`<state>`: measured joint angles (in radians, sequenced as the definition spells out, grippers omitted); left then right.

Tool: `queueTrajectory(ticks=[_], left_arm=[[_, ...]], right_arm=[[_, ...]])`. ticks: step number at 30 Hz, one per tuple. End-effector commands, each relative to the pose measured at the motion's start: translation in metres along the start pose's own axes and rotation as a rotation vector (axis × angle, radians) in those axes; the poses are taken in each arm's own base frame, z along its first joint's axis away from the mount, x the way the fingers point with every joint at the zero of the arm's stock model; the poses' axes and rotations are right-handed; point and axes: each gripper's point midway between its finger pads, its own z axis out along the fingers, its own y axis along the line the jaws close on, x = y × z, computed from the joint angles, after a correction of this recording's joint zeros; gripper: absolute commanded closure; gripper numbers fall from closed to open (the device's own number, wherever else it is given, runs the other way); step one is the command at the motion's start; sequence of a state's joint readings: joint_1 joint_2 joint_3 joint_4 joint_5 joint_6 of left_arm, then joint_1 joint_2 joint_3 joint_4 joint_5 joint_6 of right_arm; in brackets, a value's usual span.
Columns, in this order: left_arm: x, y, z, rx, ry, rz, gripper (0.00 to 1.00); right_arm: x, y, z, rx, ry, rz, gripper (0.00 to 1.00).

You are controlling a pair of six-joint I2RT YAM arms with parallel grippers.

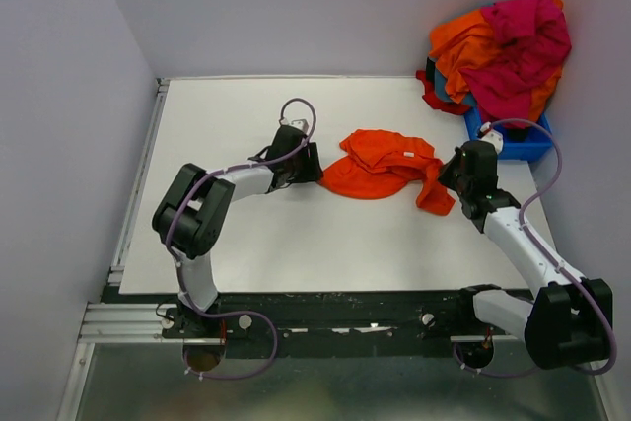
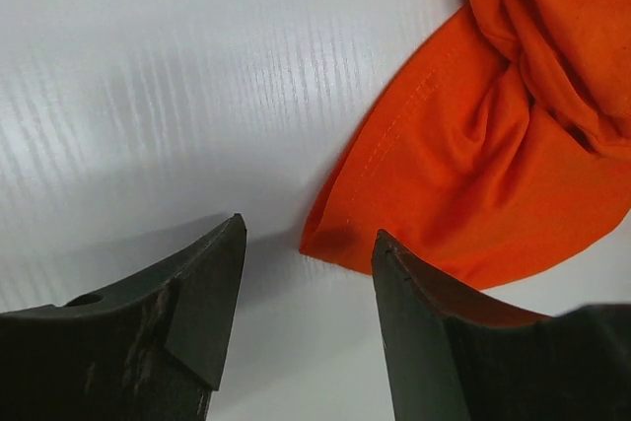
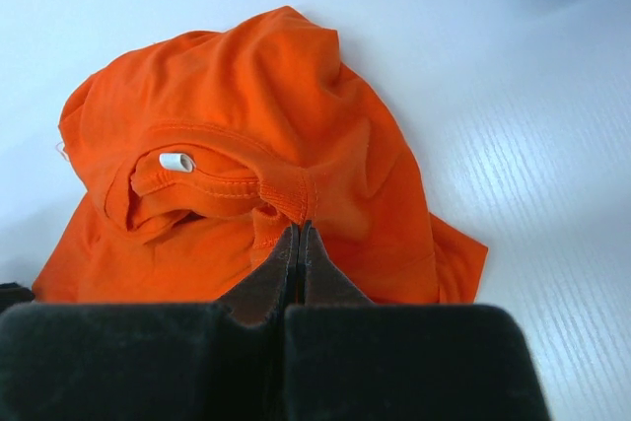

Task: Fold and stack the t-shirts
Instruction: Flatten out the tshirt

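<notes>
White tabletop (image 1: 246, 234), perhaps faintly ribbed, grey walls (image 1: 296, 7), orange t-shirt (image 1: 380, 167)

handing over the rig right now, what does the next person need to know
Left gripper: open, low over the table, at the hem of the orange shirt, not gripping it.
Right gripper: shut, tips at that shirt's collar; whether cloth is pinched can't be told.
Orange shirt lies crumpled mid-table. Other shirts are heaped on the bin, back right.
Done: nothing folded or stacked.
Left: flatten and fold the orange one, then the rest, then stack.
</notes>
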<state>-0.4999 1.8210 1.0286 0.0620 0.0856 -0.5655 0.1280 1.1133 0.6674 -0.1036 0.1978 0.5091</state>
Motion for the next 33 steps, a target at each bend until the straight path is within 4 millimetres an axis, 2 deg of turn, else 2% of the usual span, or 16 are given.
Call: queueTrajectory(ticks=[1, 4, 5, 8, 9, 12, 14, 19, 21, 24, 25, 26, 27, 28, 30, 33], left_arm=[[0.015, -0.016, 0.018, 0.056, 0.090, -0.039, 0.36], [0.024, -0.023, 0.025, 0.066, 0.126, -0.015, 0.41], [0.027, -0.026, 0.026, 0.075, 0.135, -0.001, 0.50], [0.031, -0.023, 0.023, 0.076, 0.145, 0.009, 0.92], [0.029, -0.021, 0.020, 0.070, 0.139, 0.008, 1.00], [0.013, -0.004, 0.003, 0.047, 0.093, -0.031, 1.00], [-0.006, 0.018, -0.015, 0.023, 0.033, -0.084, 1.00], [-0.049, 0.080, -0.072, -0.051, -0.161, -0.252, 1.00], [-0.062, 0.106, -0.095, -0.142, -0.249, -0.288, 1.00], [-0.078, 0.123, -0.128, -0.225, -0.344, -0.311, 1.00], [-0.080, 0.131, -0.138, -0.275, -0.368, -0.320, 1.00], [-0.084, 0.136, -0.147, -0.304, -0.393, -0.325, 1.00], [-0.089, 0.138, -0.155, -0.321, -0.421, -0.327, 1.00], [-0.093, 0.139, -0.161, -0.336, -0.443, -0.330, 1.00], [-0.100, 0.142, -0.171, -0.354, -0.480, -0.347, 1.00], [-0.106, 0.140, -0.178, -0.350, -0.505, -0.354, 1.00]], right_arm=[[0.002, 0.007, 0.000, -0.038, -0.004, 0.014, 0.99], [0.000, 0.005, 0.001, -0.026, -0.005, 0.010, 0.99], [-0.003, 0.006, 0.001, -0.023, -0.012, 0.011, 0.99], [-0.015, 0.008, 0.001, 0.001, -0.019, 0.010, 0.99], [-0.022, 0.008, 0.001, 0.017, -0.021, 0.012, 0.99], [-0.048, 0.018, -0.002, 0.021, -0.052, 0.016, 0.99], [-0.070, 0.024, -0.006, 0.023, -0.077, 0.025, 0.99], [-0.105, 0.008, -0.008, 0.069, -0.083, 0.123, 0.99], [-0.105, -0.005, -0.005, 0.084, -0.072, 0.182, 0.99], [-0.095, -0.012, 0.006, 0.071, -0.020, 0.210, 0.99], [-0.088, -0.011, 0.011, 0.060, 0.012, 0.199, 0.95], [-0.081, -0.009, 0.017, 0.048, 0.045, 0.188, 0.65], [-0.074, -0.006, 0.019, 0.025, 0.076, 0.176, 0.19], [-0.065, 0.000, 0.021, -0.019, 0.114, 0.162, 0.04], [-0.052, 0.004, 0.020, -0.059, 0.149, 0.150, 0.02], [-0.037, 0.006, 0.011, -0.127, 0.141, 0.125, 0.09]])
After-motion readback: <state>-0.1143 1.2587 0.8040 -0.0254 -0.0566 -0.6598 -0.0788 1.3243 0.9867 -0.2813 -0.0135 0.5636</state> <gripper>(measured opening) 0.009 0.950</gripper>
